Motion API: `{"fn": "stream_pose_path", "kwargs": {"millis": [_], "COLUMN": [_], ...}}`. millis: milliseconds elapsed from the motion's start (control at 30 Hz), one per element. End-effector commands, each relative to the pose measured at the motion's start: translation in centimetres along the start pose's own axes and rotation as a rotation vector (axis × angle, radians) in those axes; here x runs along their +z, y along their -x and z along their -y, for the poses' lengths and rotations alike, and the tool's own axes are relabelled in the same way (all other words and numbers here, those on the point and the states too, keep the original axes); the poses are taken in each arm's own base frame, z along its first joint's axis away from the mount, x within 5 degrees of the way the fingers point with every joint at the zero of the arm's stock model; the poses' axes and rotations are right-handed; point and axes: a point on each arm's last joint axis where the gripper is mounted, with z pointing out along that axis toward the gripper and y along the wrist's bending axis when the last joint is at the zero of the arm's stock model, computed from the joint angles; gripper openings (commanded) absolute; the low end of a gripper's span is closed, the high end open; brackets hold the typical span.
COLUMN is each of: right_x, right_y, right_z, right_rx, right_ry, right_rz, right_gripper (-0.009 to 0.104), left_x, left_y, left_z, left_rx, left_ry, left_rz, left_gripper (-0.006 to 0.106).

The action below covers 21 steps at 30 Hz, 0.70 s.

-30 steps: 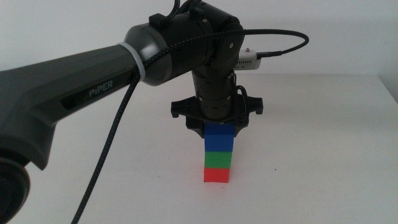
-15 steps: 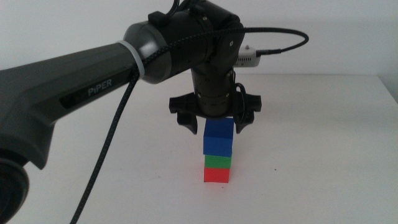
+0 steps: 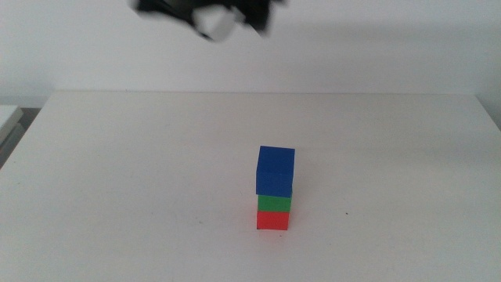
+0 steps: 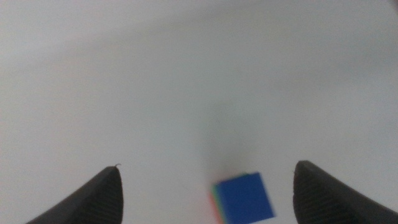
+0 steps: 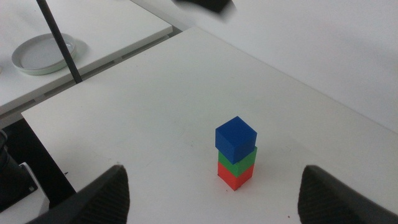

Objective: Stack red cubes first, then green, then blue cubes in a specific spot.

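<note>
Three cubes stand in one stack on the white table (image 3: 141,172). The red cube (image 3: 272,221) is at the bottom, the green cube (image 3: 274,204) is on it, and the blue cube (image 3: 275,171) is on top, turned slightly askew. My left arm (image 3: 207,14) is a dark blur at the top edge of the middle view, high above the table. In the left wrist view the left gripper (image 4: 206,165) is open and empty, far above the blue cube (image 4: 245,197). The right gripper (image 5: 214,169) is open and empty, well back from the stack (image 5: 236,152).
A tiny black mark (image 3: 347,213) lies on the table right of the stack. In the right wrist view a white round dish (image 5: 42,53) sits on a neighbouring surface beyond the table's edge, with a thin dark cable (image 5: 59,40) beside it.
The left gripper has let go of the blue cube and risen quickly, leaving the middle view almost entirely. The blue cube stays on the green one, slightly askew.
</note>
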Motion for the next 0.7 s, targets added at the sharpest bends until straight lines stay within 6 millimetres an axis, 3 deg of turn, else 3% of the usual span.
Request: {"fn": "stream_pose_path", "kwargs": {"millis": [0, 100, 267, 367, 533, 667], "right_x": [-0.1, -0.1, -0.1, -0.1, -0.4, -0.4], "right_y": [0.0, 0.0, 0.0, 0.0, -0.1, -0.1], "right_z": [0.0, 0.0, 0.0, 0.0, -0.1, -0.1], "right_rx": [-0.005, -0.005, -0.005, -0.005, 0.002, 0.005], "right_ry": [0.003, 0.003, 0.003, 0.003, 0.015, 0.021], "right_rz": [0.009, 0.009, 0.009, 0.009, 0.019, 0.018], "right_gripper": [0.083, 0.083, 0.083, 0.083, 0.083, 0.083], "left_x": [-4.6, -8.7, -13.2, -14.5, -15.8, -15.4], "left_y": [-0.3, -1.9, -6.6, -9.6, -13.6, -14.5], "left_z": [-1.7, -4.4, -8.8, -11.0, -11.7, -11.8], "left_rx": [0.098, 0.117, 0.053, 0.017, 0.002, -0.033], "left_ry": [0.024, 0.071, 0.17, 0.237, 0.253, 0.252], "left_rz": [0.105, 0.179, 0.229, 0.242, 0.344, 0.318], "left_gripper": [0.094, 0.094, 0.094, 0.094, 0.094, 0.094]}}
